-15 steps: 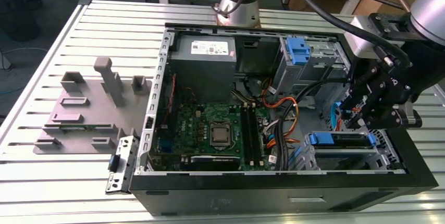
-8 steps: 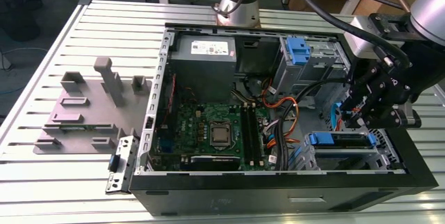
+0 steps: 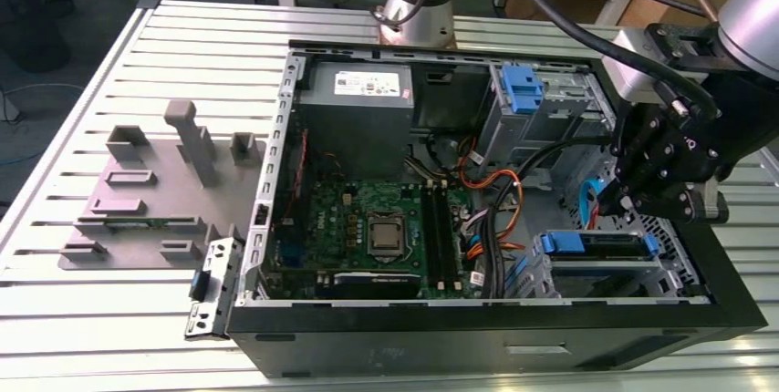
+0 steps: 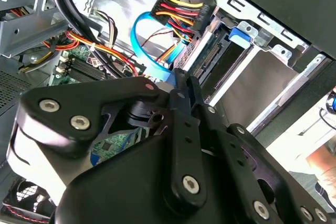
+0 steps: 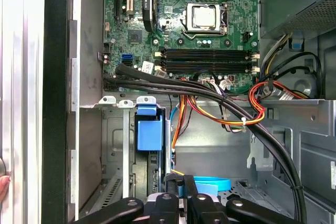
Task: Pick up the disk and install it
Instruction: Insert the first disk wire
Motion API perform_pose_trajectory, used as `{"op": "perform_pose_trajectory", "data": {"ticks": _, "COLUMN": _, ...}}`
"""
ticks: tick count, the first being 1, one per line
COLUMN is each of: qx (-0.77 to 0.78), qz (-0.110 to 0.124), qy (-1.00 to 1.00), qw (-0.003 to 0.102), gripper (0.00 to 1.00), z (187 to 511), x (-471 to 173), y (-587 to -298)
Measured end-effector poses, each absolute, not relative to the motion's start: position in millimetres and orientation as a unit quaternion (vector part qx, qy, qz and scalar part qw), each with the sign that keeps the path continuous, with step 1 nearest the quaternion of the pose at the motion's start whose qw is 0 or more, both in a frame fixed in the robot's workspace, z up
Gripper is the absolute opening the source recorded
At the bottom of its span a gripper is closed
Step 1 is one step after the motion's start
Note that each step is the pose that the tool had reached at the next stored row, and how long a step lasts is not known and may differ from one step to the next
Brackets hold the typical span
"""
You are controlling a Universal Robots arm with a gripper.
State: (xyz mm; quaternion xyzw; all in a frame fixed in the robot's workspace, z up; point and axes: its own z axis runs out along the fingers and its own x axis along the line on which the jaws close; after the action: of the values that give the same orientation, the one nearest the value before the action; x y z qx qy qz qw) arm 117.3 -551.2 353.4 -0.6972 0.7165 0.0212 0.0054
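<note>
**One disk seated in its cage, gripper closed beside it**

One open computer case (image 3: 487, 337) lies on its side on the slatted worktop (image 3: 98, 319). Probably this is so that the bays face up towards the arm.

In the exterior view, the disk (image 3: 603, 246) sits at about four o'clock within the case. It stands on edge in the drive cage (image 5: 113, 150) and looks already slid home rather than waiting to be picked up. Only its narrow side shows there, a dark strip with blue plastic at each end. The blue handle (image 5: 149, 132) faces the middle of the case, where a grasp could reach it. The broad face and any label cannot be made out. In the second wrist view the connector edge appears bare, and the blue data cable (image 4: 140, 40) loops just beside it.

The gripper (image 5: 182, 181) hangs over the cage, at about three o'clock of the case in the exterior view. Its jaws are drawn together with nothing visible between them. Whether the tips touch the disk cannot be told.

Elsewhere in the case, all in the exterior view:
- The grey power-supply box (image 3: 359, 123) sits at eleven o'clock.
- An upright blue latch (image 3: 520, 91) stands at one o'clock.
- The motherboard (image 3: 365, 219) fills the centre, and its cables run past the cage, likely routed to keep the bay clear.
</note>
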Motion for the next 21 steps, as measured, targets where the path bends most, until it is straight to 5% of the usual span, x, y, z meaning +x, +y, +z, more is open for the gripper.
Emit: {"op": "perform_pose_trajectory", "data": {"ticks": 21, "qx": -0.697, "qz": 0.021, "qy": 0.716, "qw": 0.005, "gripper": 0.16, "z": 348.1, "x": 120.5, "y": -560.9}}
